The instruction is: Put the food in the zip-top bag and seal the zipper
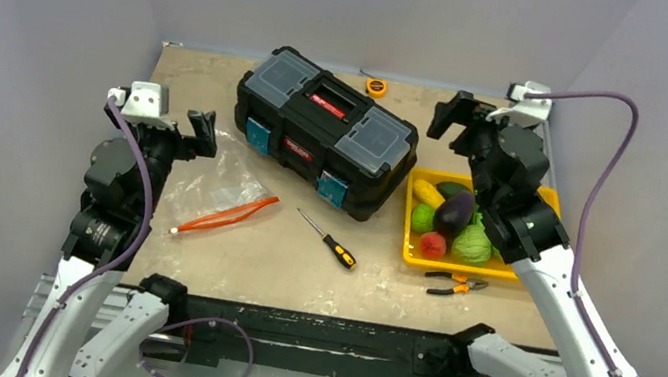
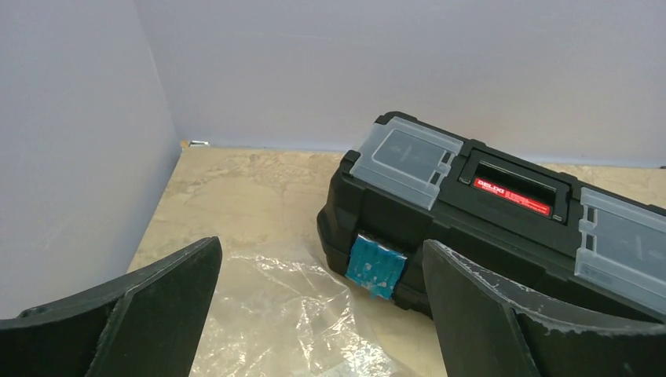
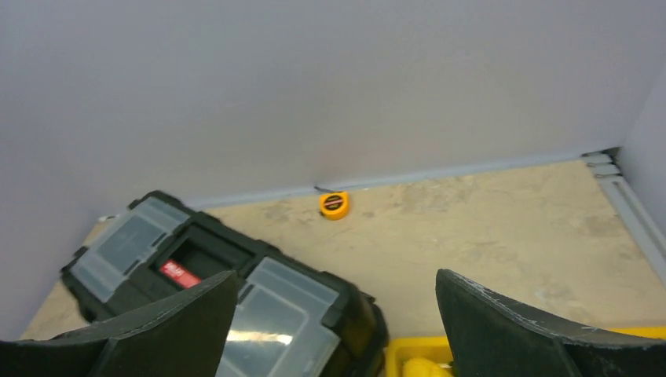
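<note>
Top external view: the zip-top bag (image 1: 216, 175) lies flat on the left part of the bench (image 1: 277, 266), below and just ahead of the left fingers (image 1: 203, 134), which hang spread wide and empty above it. Its zipper (image 1: 226, 215) runs slantwise along the bag's near edge, from near-left to far-right. The food (image 1: 451, 222) is heaped in a yellow tray (image 1: 474, 268) on the right, well apart from the bag, with a black toolbox (image 1: 324, 131) and a screwdriver (image 1: 330, 241) between them. The right fingers (image 1: 451, 116), also released and holding nothing, are raised beyond the tray toward the far wall, so the food lies below them and back toward that arm's base. The right arm is nearer the food, the left nearer the bag. A red label in the toolbox's handle recess carries white lettering that looks like DELIXI; its finer print is too small to tell.
</note>
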You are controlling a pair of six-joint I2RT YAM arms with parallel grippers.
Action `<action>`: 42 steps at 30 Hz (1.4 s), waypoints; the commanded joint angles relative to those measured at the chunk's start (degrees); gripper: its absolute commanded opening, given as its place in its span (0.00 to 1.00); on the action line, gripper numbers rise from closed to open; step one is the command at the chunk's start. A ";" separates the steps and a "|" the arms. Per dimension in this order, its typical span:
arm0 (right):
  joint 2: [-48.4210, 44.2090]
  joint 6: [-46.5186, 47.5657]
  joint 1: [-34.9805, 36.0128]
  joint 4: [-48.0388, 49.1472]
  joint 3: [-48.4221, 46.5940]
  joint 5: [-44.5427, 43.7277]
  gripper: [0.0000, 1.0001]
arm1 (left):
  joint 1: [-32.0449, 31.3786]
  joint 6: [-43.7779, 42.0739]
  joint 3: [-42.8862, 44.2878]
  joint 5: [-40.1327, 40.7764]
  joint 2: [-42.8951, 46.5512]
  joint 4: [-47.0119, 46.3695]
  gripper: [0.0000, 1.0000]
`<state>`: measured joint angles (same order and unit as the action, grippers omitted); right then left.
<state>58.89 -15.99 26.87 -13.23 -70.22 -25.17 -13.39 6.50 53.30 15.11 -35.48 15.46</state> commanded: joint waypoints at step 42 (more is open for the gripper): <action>12.05 -10.32 28.06 7.49 -2.72 17.26 0.99 | -9.16 51.57 -8.30 -3.14 2.45 43.45 1.00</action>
<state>72.99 -25.58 54.76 -10.02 -74.37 -9.19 -22.33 43.88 48.56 18.02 -30.52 55.79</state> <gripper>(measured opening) 0.987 0.998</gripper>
